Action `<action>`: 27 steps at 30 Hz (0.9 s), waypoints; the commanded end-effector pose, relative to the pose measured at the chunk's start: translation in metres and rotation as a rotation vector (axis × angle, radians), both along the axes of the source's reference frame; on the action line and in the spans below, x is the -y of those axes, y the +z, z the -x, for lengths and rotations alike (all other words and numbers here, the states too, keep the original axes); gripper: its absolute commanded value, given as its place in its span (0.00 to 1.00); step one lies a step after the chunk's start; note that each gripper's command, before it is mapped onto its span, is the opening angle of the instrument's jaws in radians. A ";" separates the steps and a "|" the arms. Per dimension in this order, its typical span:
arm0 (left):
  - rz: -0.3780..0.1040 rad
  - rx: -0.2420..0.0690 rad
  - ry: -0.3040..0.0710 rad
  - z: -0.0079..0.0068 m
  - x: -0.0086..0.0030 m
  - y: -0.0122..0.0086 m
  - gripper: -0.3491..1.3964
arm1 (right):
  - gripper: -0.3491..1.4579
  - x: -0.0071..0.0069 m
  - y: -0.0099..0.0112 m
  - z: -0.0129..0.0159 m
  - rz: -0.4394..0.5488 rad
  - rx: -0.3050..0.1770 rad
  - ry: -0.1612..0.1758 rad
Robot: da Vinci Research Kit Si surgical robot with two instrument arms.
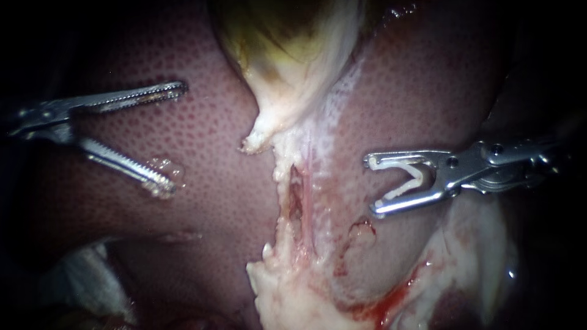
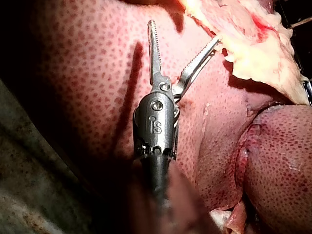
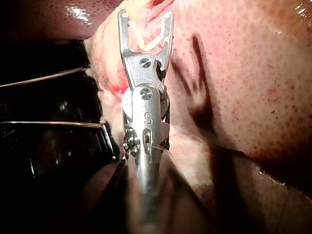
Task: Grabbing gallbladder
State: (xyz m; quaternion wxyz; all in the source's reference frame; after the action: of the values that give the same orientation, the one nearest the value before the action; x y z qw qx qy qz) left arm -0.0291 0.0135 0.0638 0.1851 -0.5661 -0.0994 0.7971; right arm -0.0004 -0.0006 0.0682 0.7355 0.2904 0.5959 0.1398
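Observation:
The gallbladder [image 1: 287, 55], pale with a yellow-green sheen, hangs from the top centre and narrows to a white tip. Below it a thin pink tube [image 1: 309, 195] runs through an opened pale strip on the mottled red liver [image 1: 202, 159]. My left instrument [image 1: 174, 137] lies over the liver left of the gallbladder, its serrated jaws wide open and holding nothing; in its wrist view the left instrument [image 2: 183, 33] points at pale tissue [image 2: 253, 39]. My right instrument [image 1: 370, 185] sits right of the tube, its jaws spread around a white V-shaped clip [image 1: 411, 180], which also shows in the right instrument [image 3: 145, 14].
Ragged pale fatty tissue [image 1: 287, 293] lies at the bottom centre, with fresh blood [image 1: 391, 302] beside it. A whitish fold [image 1: 92, 275] shows at the lower left. Beside my right instrument, thin wires [image 3: 48, 75] cross a dark area.

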 end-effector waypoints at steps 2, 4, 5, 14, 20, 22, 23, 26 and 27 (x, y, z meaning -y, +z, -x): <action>0.001 -0.001 -0.006 0.0000 0.0000 -0.0001 0.79 | 0.49 0.0000 0.0000 0.0000 0.000 0.000 0.000; 0.003 -0.006 -0.013 0.0001 0.0001 -0.0002 0.78 | 0.49 0.0000 0.0000 0.0000 0.000 0.000 0.000; 0.005 -0.011 -0.019 0.0002 0.0001 -0.0004 0.78 | 0.49 0.0000 0.0001 0.0000 0.000 0.000 0.000; -0.094 -0.019 -0.088 0.0014 0.0008 -0.0012 0.61 | 0.49 -0.0002 0.0003 0.0000 0.000 0.000 0.001; -0.125 -0.025 -0.115 0.0034 0.0007 -0.0008 0.56 | 0.49 -0.0002 0.0003 0.0000 0.000 0.000 0.001; -0.134 -0.027 -0.124 0.0043 0.0006 -0.0005 0.53 | 0.49 -0.0002 0.0003 0.0000 0.000 0.000 0.001; -0.139 -0.028 -0.128 0.0046 0.0006 -0.0004 0.52 | 0.49 -0.0002 0.0003 0.0000 0.000 0.000 0.001; -0.151 -0.032 -0.142 0.0058 0.0008 0.0002 0.47 | 0.49 -0.0002 0.0003 0.0000 0.000 0.000 0.001; -0.150 -0.033 -0.143 0.0059 0.0008 0.0003 0.45 | 0.49 -0.0002 0.0003 0.0000 0.000 0.000 0.001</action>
State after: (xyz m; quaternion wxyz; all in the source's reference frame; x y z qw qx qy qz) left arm -0.0354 0.0126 0.0644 0.2879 -0.5432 -0.1159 0.7802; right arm -0.0004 -0.0004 0.0685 0.7356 0.2902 0.5958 0.1401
